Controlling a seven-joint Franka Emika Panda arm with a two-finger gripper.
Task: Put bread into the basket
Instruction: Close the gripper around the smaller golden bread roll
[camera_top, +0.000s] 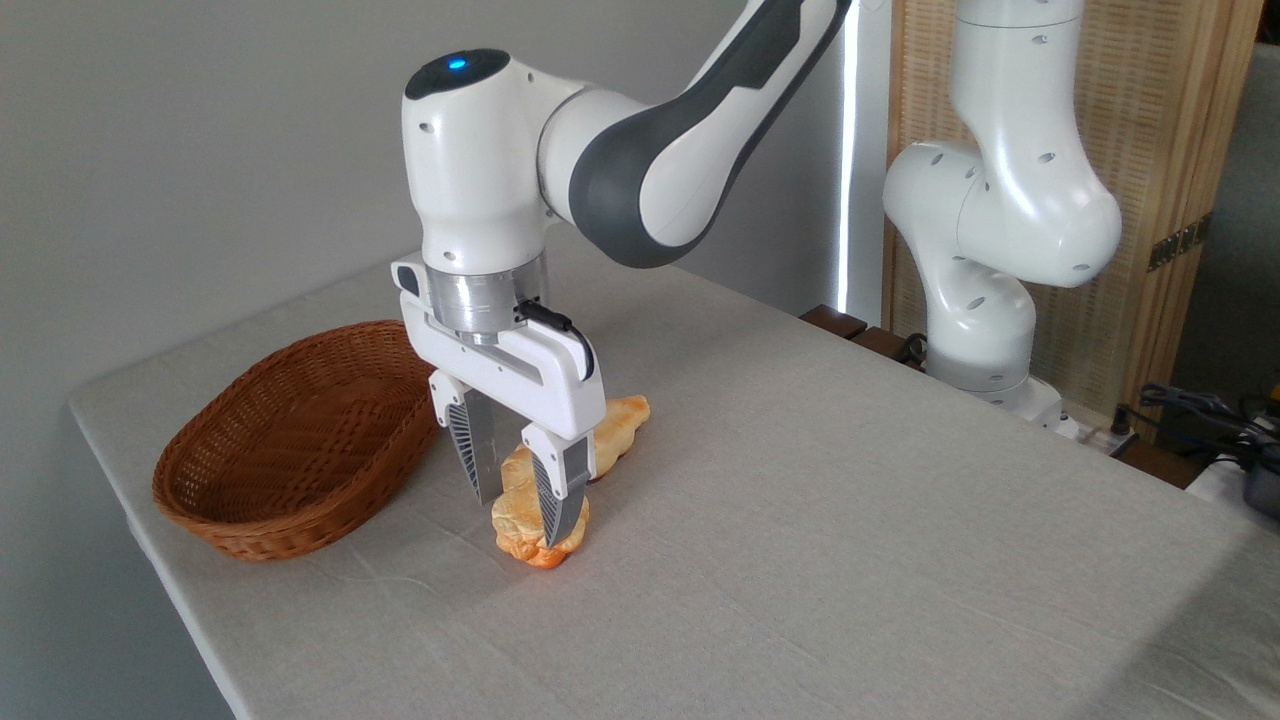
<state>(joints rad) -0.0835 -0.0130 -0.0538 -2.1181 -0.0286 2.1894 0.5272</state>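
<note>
At frame centre, the hand straddles the bun on the counter, fingers either side; they are open and do not grip it yet. The basket sits empty at left. The bun looks light and lumpy, best pinched gently across its middle.

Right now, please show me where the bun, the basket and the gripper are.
bun (522, 520): fixed camera, pale top left of finger.
basket (200, 505): fixed camera, outer front wall.
gripper (520, 518): fixed camera, midway between fingertips.
</note>
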